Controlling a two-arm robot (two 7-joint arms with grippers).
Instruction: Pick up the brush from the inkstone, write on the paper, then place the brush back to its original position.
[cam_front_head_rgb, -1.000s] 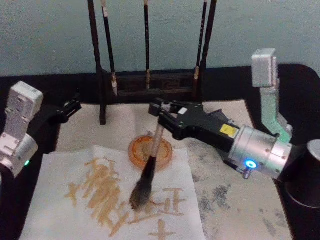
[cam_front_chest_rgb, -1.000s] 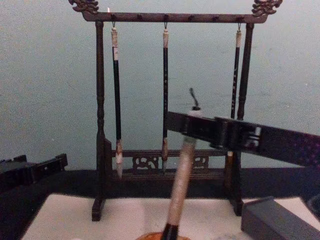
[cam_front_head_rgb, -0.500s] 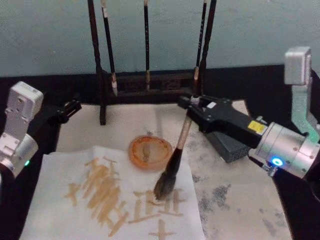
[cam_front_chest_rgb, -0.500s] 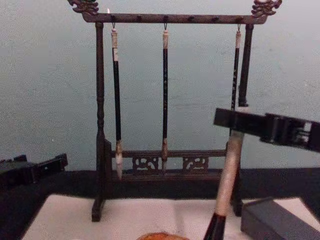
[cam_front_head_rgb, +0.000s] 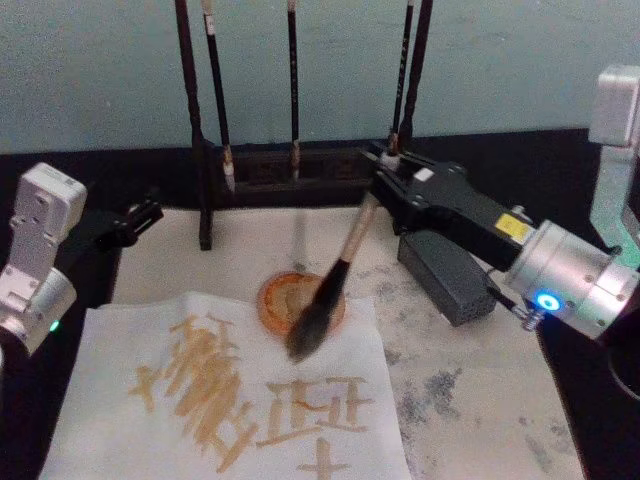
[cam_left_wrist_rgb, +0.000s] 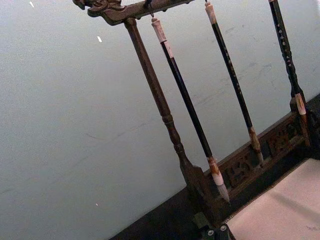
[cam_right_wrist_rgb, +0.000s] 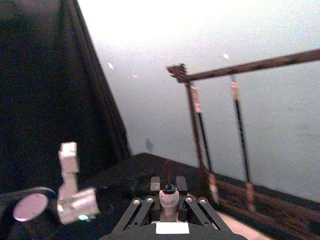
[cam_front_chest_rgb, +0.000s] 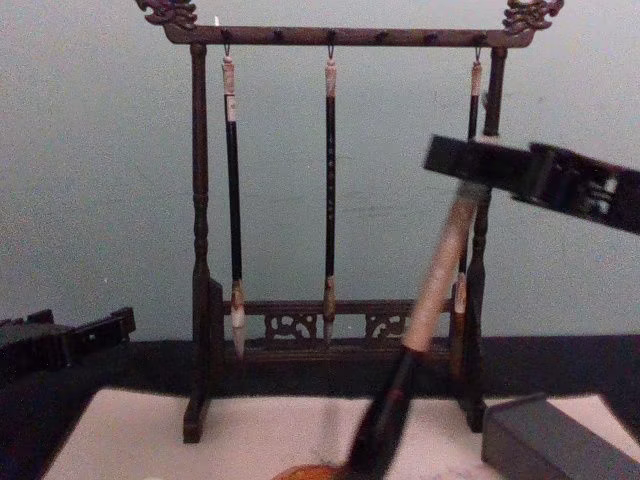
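My right gripper is shut on the top of the brush, which has a pale handle and a dark bushy tuft. The brush hangs tilted, its tuft just above the near rim of an orange dish. In the chest view the gripper holds the brush slanting down to the left. The right wrist view looks down on the gripper clamping the handle's end. The cream paper covers the table; a whiter sheet on it bears tan strokes. A dark rectangular inkstone lies under the right arm. My left gripper idles at the left.
A wooden brush rack with three slim hanging brushes stands at the back, right behind my right gripper. Grey ink blotches mark the cream sheet at the right. The left gripper rests low beside the rack's left post.
My right gripper has moved right and back toward the rack and risen. The brush has left the written sheet, tilted more, and its tuft now hangs by the orange dish. The left arm is still.
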